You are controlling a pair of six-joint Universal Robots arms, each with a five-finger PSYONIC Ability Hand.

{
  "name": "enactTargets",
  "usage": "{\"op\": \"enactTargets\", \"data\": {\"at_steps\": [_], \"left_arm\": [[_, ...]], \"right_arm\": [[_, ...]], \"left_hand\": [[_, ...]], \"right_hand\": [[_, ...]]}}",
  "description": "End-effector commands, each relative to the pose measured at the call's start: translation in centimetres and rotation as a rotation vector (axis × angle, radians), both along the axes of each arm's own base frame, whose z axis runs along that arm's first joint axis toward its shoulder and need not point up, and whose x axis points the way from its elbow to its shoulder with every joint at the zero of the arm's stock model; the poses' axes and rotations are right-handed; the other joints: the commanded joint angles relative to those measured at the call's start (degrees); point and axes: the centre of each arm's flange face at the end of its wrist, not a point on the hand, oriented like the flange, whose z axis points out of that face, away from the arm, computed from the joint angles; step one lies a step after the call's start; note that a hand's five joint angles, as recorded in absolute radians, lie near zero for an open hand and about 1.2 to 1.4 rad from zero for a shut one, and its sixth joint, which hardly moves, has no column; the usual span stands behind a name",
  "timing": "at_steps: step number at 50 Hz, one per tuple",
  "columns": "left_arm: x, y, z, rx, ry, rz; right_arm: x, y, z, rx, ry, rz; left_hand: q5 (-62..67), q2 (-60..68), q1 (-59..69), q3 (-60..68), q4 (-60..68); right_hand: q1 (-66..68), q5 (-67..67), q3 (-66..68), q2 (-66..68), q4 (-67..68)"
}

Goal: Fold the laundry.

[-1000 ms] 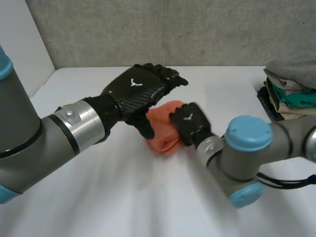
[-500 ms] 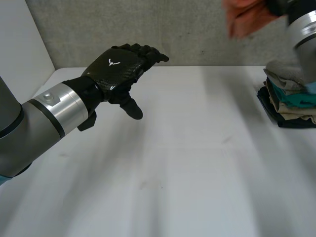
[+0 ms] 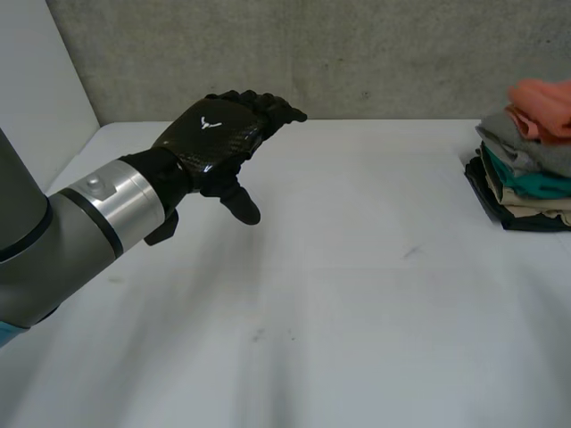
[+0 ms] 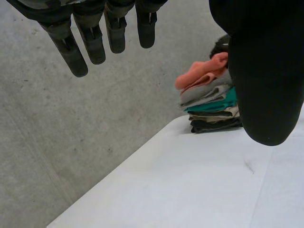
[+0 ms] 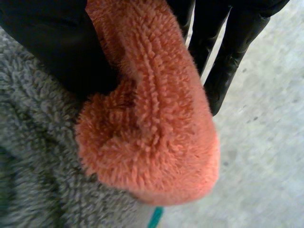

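Right hand (image 5: 52, 42) pinches the folded orange fleece cloth (image 5: 152, 137), probably soft, light and squashy, at its thick fold, a sound hold, atop the stack of folded laundry (image 3: 522, 183); left hand (image 3: 219, 134) hovers spread, empty.

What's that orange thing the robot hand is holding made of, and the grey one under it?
The orange cloth looks like fleece or terry: matte, with dense, fuzzy loops standing off its surface. The grey cloth beneath it shows a similar nubby pile, so it is probably the same sort of soft towel fabric. The fibre itself can't be told.
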Motion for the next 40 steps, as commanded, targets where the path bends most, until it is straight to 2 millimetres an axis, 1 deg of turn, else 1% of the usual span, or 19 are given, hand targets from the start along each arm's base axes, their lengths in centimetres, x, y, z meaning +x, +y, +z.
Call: {"op": "enactTargets", "data": {"at_steps": [1, 6, 10, 11, 12, 13, 14, 15, 17, 19, 21, 22, 23, 29, 33, 34, 36, 37, 40], "left_arm": [[-0.1, 0.1, -0.3, 0.006, -0.003, 0.008], [-0.2, 0.3, -0.3, 0.006, -0.003, 0.0], [-0.2, 0.3, -0.3, 0.006, -0.003, 0.0], [-0.2, 0.3, -0.3, 0.006, -0.003, 0.0], [-0.3, 0.4, -0.3, 0.006, -0.003, -0.001], [-0.2, 0.3, -0.3, 0.007, -0.002, 0.0], [-0.3, 0.4, -0.3, 0.006, -0.003, -0.001], [-0.3, 0.4, -0.2, 0.006, -0.002, -0.003], [-0.3, 0.4, -0.2, 0.005, -0.001, -0.003], [-0.3, 0.5, -0.1, 0.002, 0.0, -0.003], [-0.3, 0.5, -0.1, 0.002, 0.0, -0.003], [-0.3, 0.5, 0.0, 0.001, 0.001, -0.003], [-0.3, 0.5, 0.0, 0.001, 0.001, -0.003], [-0.3, 0.5, -0.1, 0.003, 0.0, -0.004], [-0.3, 0.4, -0.1, 0.003, 0.001, -0.001], [-0.3, 0.5, 0.0, 0.0, 0.003, -0.003], [-0.2, 0.5, 0.2, -0.004, 0.006, -0.001], [-0.2, 0.5, 0.2, -0.004, 0.006, -0.001], [-0.2, 0.5, 0.4, -0.009, 0.009, 0.0]], "right_arm": [[-1.1, 0.9, 0.5, 0.011, 0.016, 0.021], [-1.4, 0.8, 1.6, -0.001, 0.002, 0.029], [-1.5, 0.5, 0.7, 0.018, -0.016, 0.048], [-1.7, 0.4, 0.1, 0.028, -0.021, 0.041], [-1.8, 0.4, -0.1, 0.034, -0.026, 0.032], [-2.0, 0.5, -0.2, 0.042, -0.029, 0.025], [-2.3, 0.7, -0.3, 0.051, -0.034, 0.013], [-3.1, 1.0, 0.0, 0.056, -0.04, -0.009], [-3.8, 1.5, 0.7, 0.059, -0.049, -0.032], [-4.7, 2.5, 2.7, 0.057, -0.063, -0.078], [-4.8, 3.5, 4.3, 0.057, -0.075, -0.102], [-4.9, 4.4, 5.5, 0.062, -0.088, -0.124], [-4.9, 4.8, 6.0, 0.065, -0.091, -0.133], [-6.3, 7.2, 6.6, 0.126, -0.133, -0.206], [-9.0, 9.2, 7.4, 0.144, -0.155, -0.301], [-10.9, 10.0, 7.7, 0.149, -0.166, -0.364], [-12.5, 10.5, 7.8, 0.147, -0.168, -0.425], [-14.7, 11.1, 8.1, 0.137, -0.18, -0.517], [-17.3, 11.5, 9.3, 0.091, -0.18, -0.67]], "left_hand": [[-0.8, 0.3, 0.9, -0.2, 0.2], [-0.8, 0.3, 0.9, -0.2, 0.2], [-1.2, -0.1, 0.5, -0.5, -0.1], [-1.2, -0.1, 0.5, -0.5, -0.1], [-1.2, -0.1, 0.5, -0.5, -0.1], [-1.2, -0.1, 0.5, -0.5, -0.1], [-1.2, -0.1, 0.5, -0.5, -0.1], [-1.2, -0.1, 0.5, -0.5, -0.1], [-1.2, -0.1, 0.5, -0.5, -0.1], [-1.2, -0.1, 0.5, -0.5, -0.1], [-1.2, -0.1, 0.5, -0.5, -0.1], [-1.2, -0.1, 0.5, -0.5, -0.1], [-1.2, -0.1, 0.5, -0.5, -0.1], [-1.2, -0.1, 0.5, -0.5, -0.1], [-1.2, -0.1, 0.5, -0.5, -0.1], [-1.2, -0.1, 0.5, -0.5, -0.1], [-1.2, -0.1, 0.5, -0.5, -0.1], [-1.2, -0.1, 0.5, -0.5, -0.1], [-1.3, -0.2, 0.4, -0.7, -0.3]], "right_hand": [[28.4, 15.0, 12.9, 13.3, 12.0], [28.4, 15.0, 12.9, 13.3, 12.0], [28.4, 15.0, 12.9, 13.3, 12.0], [23.1, 9.8, 7.6, 8.0, 6.7], [7.4, -5.9, -8.1, -7.7, -9.0], [-11.0, -24.4, -26.6, -26.2, -27.5], [-37.4, -50.7, -52.9, -52.5, -53.8], [-41.6, -55.0, -57.1, -56.7, -58.0], [-41.6, -55.0, -57.1, -56.7, -58.0], [-41.6, -55.0, -57.1, -56.7, -58.0], [-41.6, -55.0, -57.1, -56.7, -58.0], [-41.6, -55.0, -57.1, -56.7, -58.0], [-41.6, -55.0, -57.1, -56.7, -58.0], [-41.6, -55.0, -57.1, -56.7, -58.0], [-41.6, -55.0, -57.1, -56.7, -58.0], [-41.6, -55.0, -57.1, -56.7, -58.0], [-41.6, -55.0, -57.1, -56.7, -58.0], [-41.6, -55.0, -57.1, -56.7, -58.0], [-41.6, -55.0, -57.1, -56.7, -58.0]]}}
